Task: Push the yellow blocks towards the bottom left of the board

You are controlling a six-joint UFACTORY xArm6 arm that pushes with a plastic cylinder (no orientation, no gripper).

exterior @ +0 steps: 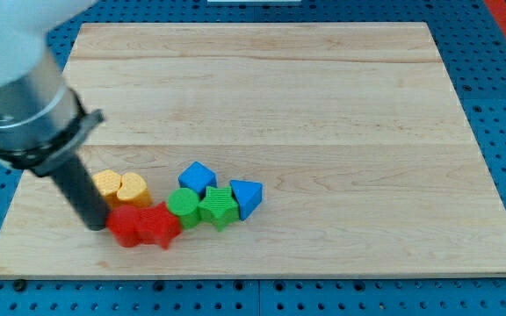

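Two yellow blocks sit side by side near the board's bottom left: a yellow block (106, 185) whose shape is partly hidden by the rod, and a yellow heart-shaped block (133, 189) to its right. My tip (95, 226) rests on the board just below and left of them, touching the left side of a red block (126, 226). A red star-shaped block (157, 226) lies right of that. The dark rod rises up-left to the grey arm.
A green round block (183, 206), a green star block (219, 207), a blue cube (198, 177) and a blue triangular block (246, 197) cluster right of the yellow ones. The wooden board (323, 105) lies on a blue perforated table.
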